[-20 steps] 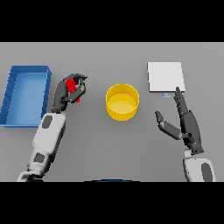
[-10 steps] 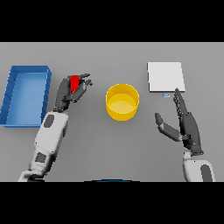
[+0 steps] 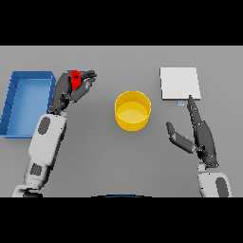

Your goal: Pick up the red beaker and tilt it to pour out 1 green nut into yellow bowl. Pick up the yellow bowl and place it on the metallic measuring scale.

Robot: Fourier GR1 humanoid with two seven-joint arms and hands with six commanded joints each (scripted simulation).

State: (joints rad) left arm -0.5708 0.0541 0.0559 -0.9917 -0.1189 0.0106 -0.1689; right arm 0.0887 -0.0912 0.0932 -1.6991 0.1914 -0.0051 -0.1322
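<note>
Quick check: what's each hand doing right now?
Left hand: shut on the red beaker.
Right hand: open, holding nothing.

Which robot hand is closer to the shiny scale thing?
The right hand. Its straight fingertips reach up almost to the near edge of the metallic measuring scale. The left hand is far across the table, beyond the yellow bowl, holding the red beaker.

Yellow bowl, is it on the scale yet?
No. The yellow bowl sits on the table, left of the scale, untouched.
</note>
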